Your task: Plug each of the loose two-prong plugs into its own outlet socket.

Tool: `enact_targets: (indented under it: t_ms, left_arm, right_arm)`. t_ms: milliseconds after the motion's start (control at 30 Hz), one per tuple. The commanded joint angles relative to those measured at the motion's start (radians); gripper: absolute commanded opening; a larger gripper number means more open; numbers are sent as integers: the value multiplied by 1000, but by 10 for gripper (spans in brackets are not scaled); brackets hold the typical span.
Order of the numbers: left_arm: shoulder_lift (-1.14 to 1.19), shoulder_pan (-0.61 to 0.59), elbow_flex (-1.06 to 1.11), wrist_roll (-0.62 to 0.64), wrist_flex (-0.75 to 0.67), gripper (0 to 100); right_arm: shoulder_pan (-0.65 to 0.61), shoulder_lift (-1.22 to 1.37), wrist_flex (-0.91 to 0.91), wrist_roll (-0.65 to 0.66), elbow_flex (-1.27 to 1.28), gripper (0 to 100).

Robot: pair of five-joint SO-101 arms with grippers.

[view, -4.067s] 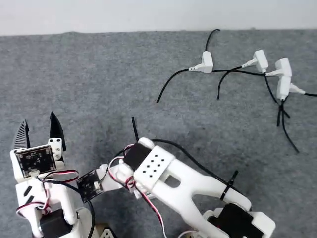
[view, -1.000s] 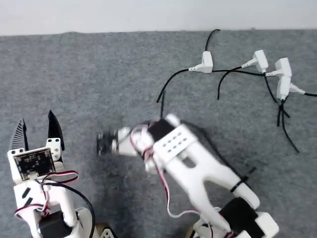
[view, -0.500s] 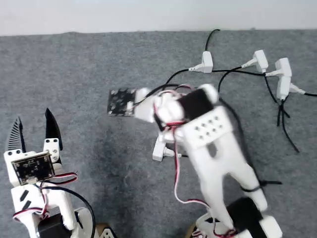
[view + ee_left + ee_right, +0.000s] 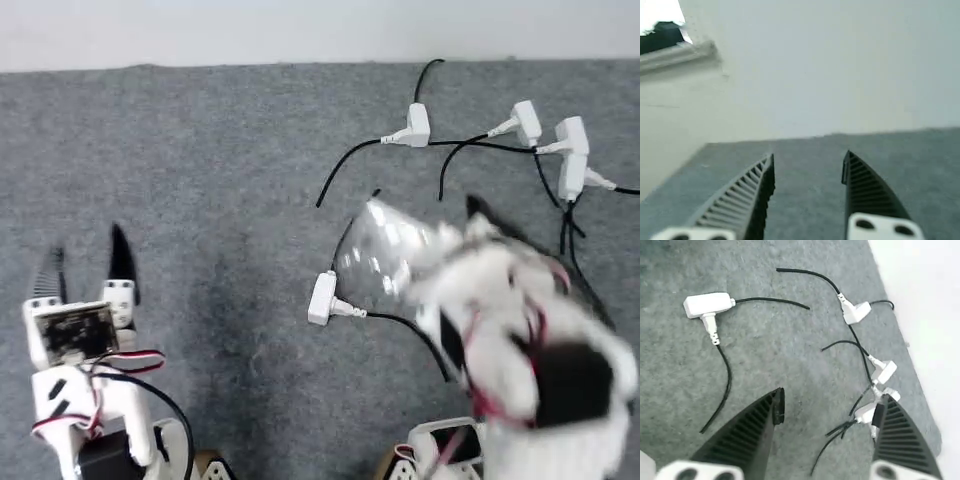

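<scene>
Socket blocks, white, five counted on grey worktop (image 4: pixel 200 150), each with small white plug at its side (seated, as far as visible) and black cable. Nearest block (image 4: pixel 322 298) lies alone mid-worktop, its plug (image 4: pixel 345 310) touching it. Second block (image 4: pixel 415 126) near far edge, third block (image 4: pixel 525 122) near it. Fourth block (image 4: pixel 572 135) and fifth block (image 4: pixel 570 178) just beside each other at far right. Right claw (image 4: pixel 832 397) spread wide, empty, above worktop. Left claw (image 4: pixel 85 268) also spread, empty, near-left, well apart from cables
</scene>
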Motion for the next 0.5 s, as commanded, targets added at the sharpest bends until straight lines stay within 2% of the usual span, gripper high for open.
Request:
enact_targets:
  t_ms: [0, 100, 233, 400, 467]
  left_arm:
    - [-11, 209, -47, -12, 149, 229]
    - [-11, 307, -45, -15, 252, 229]
    - [-11, 327, -21, -92, 341, 229]
    - [-21, 324, 102, -92, 341, 225]
    - [-21, 324, 157, -92, 339, 225]
  right_arm:
    - [15, -337, -22, -68, 253, 277]
    - [16, -591, -117, -71, 502, 277]
    - [25, -955, -277, -69, 875, 277]
    - [81, -877, -394, -81, 1017, 277]
    - [124, -883, -470, -144, 1071, 277]
